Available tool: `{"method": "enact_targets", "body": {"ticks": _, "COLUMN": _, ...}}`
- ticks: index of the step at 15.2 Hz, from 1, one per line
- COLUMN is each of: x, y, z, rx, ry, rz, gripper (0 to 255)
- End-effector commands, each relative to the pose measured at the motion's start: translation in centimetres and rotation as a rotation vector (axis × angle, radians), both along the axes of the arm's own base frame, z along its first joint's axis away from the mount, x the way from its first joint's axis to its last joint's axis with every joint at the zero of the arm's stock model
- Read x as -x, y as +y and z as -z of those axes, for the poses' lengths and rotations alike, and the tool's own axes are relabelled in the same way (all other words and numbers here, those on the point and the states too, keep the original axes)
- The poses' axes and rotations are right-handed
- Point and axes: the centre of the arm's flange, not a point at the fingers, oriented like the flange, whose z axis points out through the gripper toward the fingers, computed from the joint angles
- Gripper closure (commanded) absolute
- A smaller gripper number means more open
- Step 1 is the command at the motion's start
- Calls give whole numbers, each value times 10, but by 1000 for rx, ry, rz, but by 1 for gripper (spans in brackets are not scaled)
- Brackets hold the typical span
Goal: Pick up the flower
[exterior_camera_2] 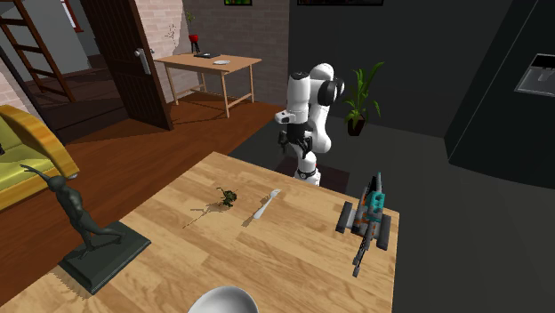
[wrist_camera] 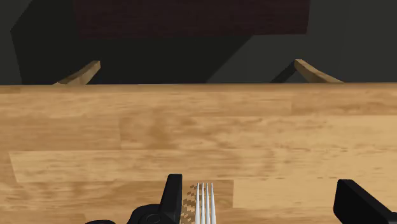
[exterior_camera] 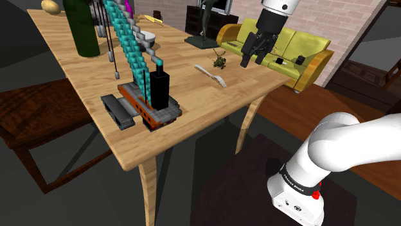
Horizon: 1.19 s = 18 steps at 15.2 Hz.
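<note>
The flower (exterior_camera: pixel 219 61) is lying on the wooden surface (exterior_camera: pixel 193 103) just beside the fork (exterior_camera: pixel 212 73), and the wide-open jaws, hanging over the fork's tines, are probably needing to shift and centre across its thin stem before lowering.

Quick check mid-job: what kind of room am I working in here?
Most likely a living room in a house: a yellow sofa stands beyond the wooden table, a brick wall rises behind it, and there is a potted plant.
</note>
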Motion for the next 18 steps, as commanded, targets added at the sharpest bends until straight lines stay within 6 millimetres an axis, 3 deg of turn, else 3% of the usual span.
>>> {"method": "enact_targets", "body": {"ticks": 1, "x": 0, "y": 0, "z": 0, "rx": 0, "ry": 0, "rz": 0, "gripper": 0}}
{"method": "enact_targets", "body": {"ticks": 18, "x": -174, "y": -129, "z": 42, "rx": 5, "ry": -24, "rz": 25, "gripper": 0}}
